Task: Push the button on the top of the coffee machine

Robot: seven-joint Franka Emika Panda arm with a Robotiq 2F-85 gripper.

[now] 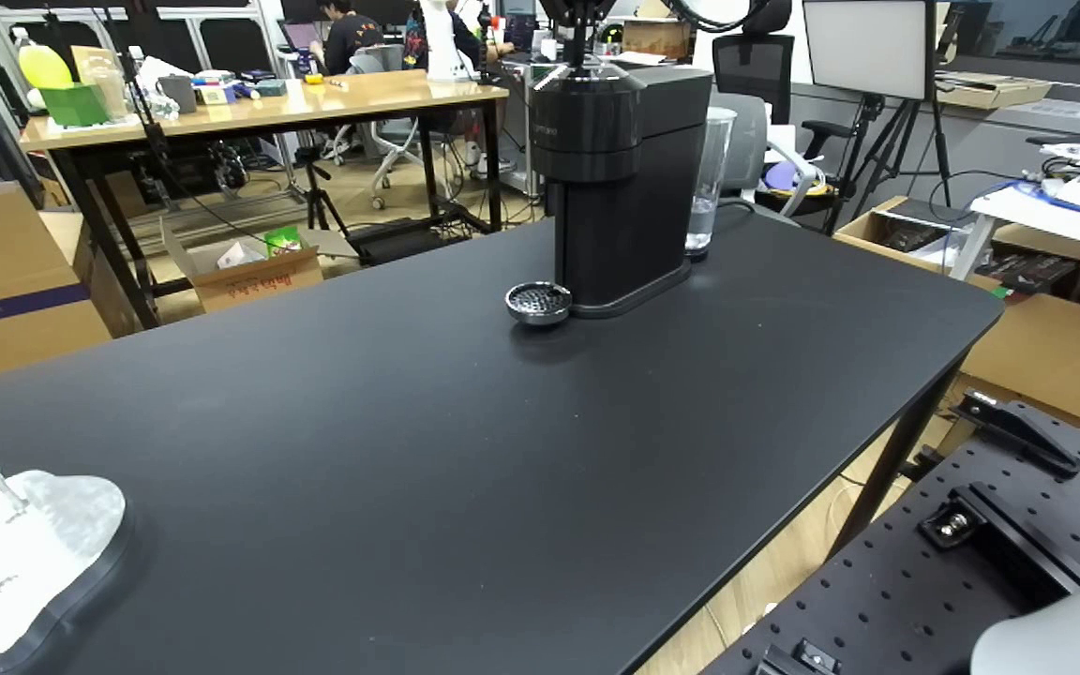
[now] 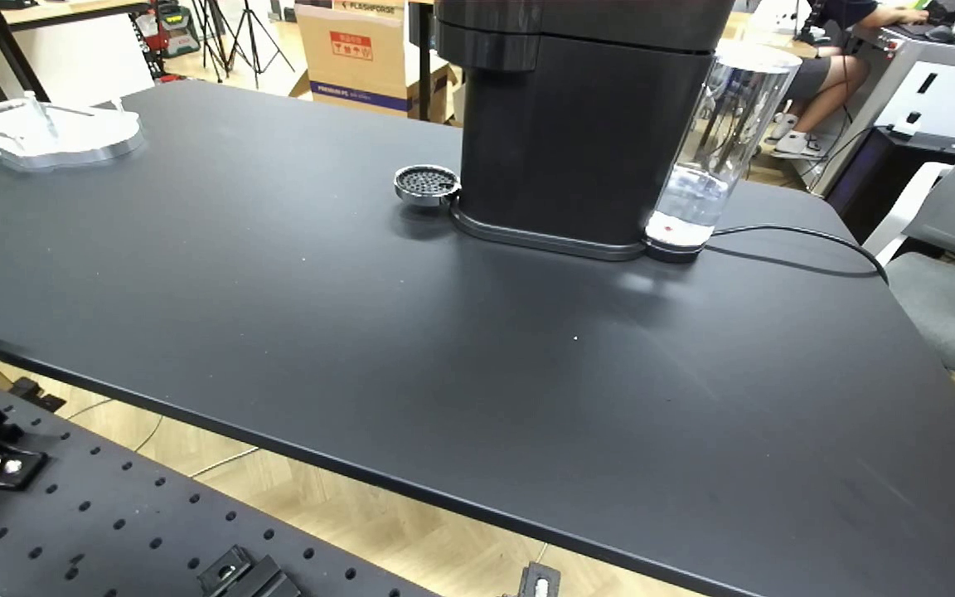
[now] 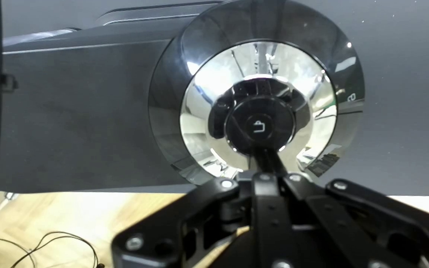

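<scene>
Coffee machine (image 1: 629, 187): one, at six o'clock under the gripper (image 1: 579, 56) in an exterior view.
Gripper: narrow, two fingers together, contact unclear.
Button (image 3: 260, 124): one, twelve o'clock from them in the wrist view.
Drip tray (image 2: 426, 184), tank (image 2: 711, 170): one each, machine's eight and three o'clock, in an exterior view.
</scene>
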